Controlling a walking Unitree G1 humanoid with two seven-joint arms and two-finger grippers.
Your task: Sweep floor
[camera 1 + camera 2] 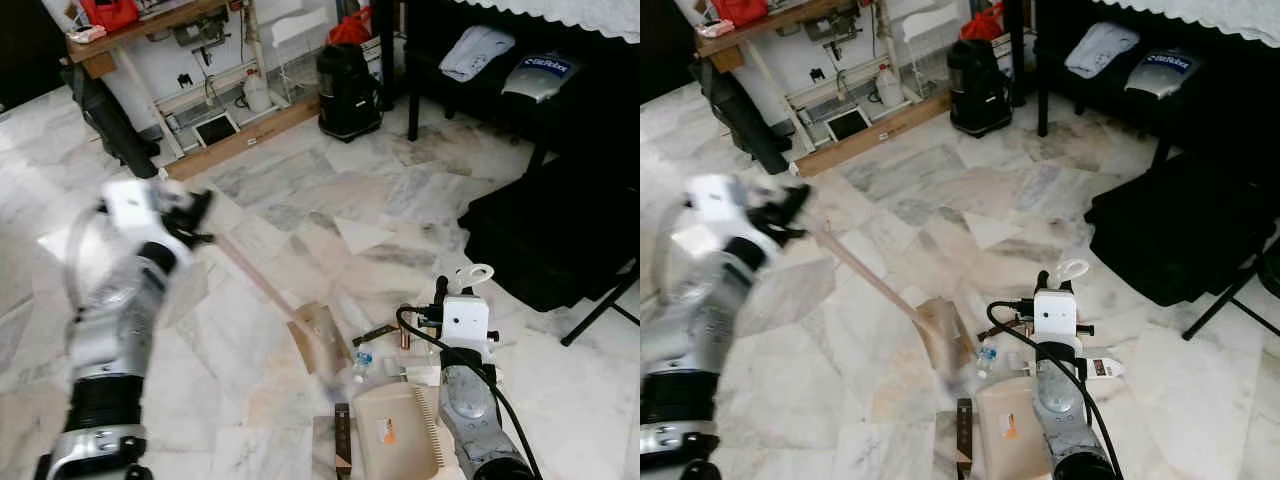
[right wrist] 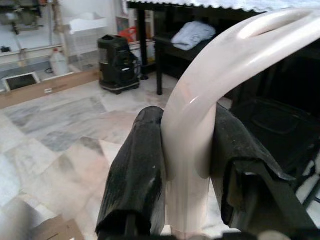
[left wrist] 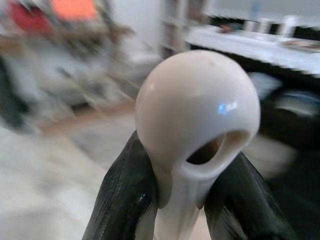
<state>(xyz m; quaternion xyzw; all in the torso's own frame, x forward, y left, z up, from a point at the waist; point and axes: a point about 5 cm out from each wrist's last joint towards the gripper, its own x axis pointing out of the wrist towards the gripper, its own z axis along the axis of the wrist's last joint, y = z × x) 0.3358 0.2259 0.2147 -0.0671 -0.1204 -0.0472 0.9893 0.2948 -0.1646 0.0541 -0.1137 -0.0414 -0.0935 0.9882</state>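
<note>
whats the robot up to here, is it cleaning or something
Yes, it is sweeping. The left end effector is clamped on the rounded top of a broom handle, whose brush head sits on the marble floor among scraps and a small bottle. The right end effector grips the dustpan handle, holding the beige dustpan just beside the brush.

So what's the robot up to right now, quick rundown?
Left gripper shut on broom handle. Right gripper shut on dustpan handle. Broom head beside dustpan. Small bottle and litter lie between.
</note>
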